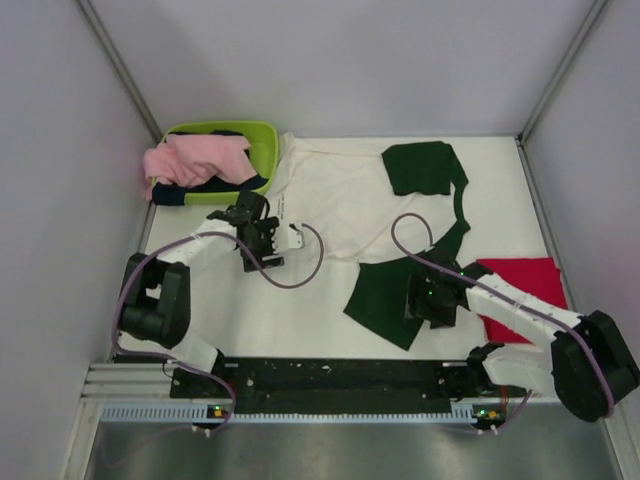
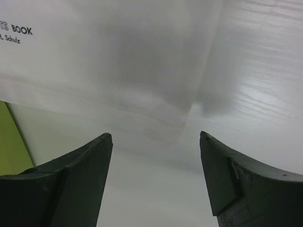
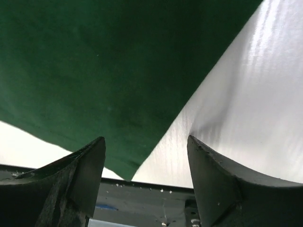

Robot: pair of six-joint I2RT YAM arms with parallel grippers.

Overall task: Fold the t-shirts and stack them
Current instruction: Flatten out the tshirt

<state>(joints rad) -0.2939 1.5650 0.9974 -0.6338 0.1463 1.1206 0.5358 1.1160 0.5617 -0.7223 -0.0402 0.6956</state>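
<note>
We see the white shirt (image 1: 335, 195) spread across the far table (image 1: 300, 320). Its near hem lies just ahead of our left gripper (image 2: 156, 142), fingers apart over bare surface. Our right gripper (image 3: 147, 144), also apart, hovers at the green sleeve (image 1: 385, 295) corner, with the red shirt (image 1: 525, 285) beside it.
</note>
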